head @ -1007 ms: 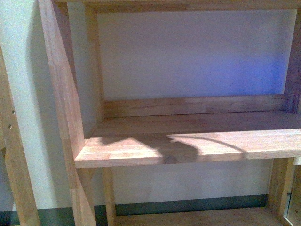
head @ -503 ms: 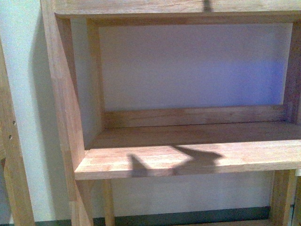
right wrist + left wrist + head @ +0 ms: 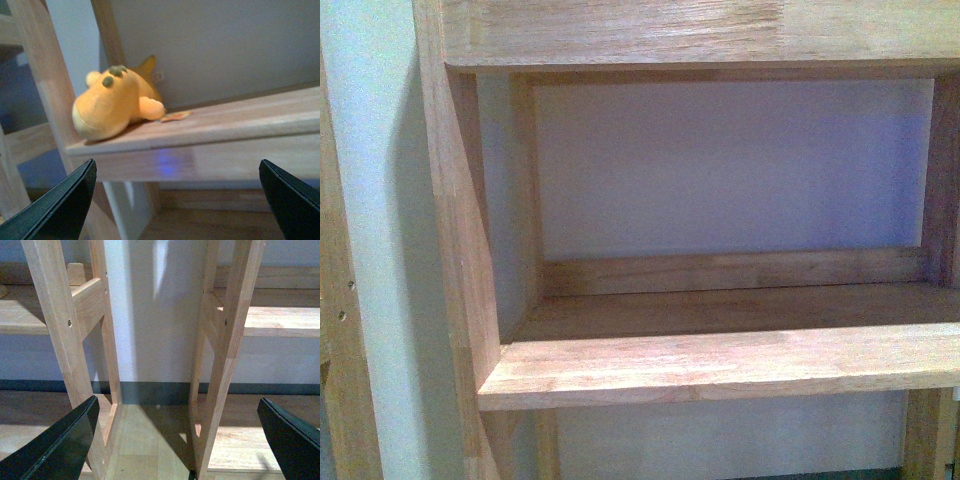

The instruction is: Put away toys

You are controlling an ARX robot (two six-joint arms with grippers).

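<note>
The orange-yellow plush toy (image 3: 116, 102) lies on a wooden shelf board (image 3: 235, 130) in the right wrist view, at the board's end beside an upright post, against the wall. My right gripper (image 3: 177, 200) is open and empty, back from the shelf's front edge and apart from the toy. My left gripper (image 3: 177, 440) is open and empty, facing the gap between two wooden shelf frames above the floor. The toy does not show in the front view, nor does either gripper.
The front view shows an empty wooden shelf bay: a lower board (image 3: 720, 365), an upper board (image 3: 700, 30), a left upright (image 3: 455, 240) and a pale wall behind. In the left wrist view two shelf uprights (image 3: 55, 325) (image 3: 230, 340) stand on a wood floor (image 3: 145, 440).
The front view has shifted upward: the shelf boards sit lower in the picture. The arm shadows that lay on the lower board are gone.
</note>
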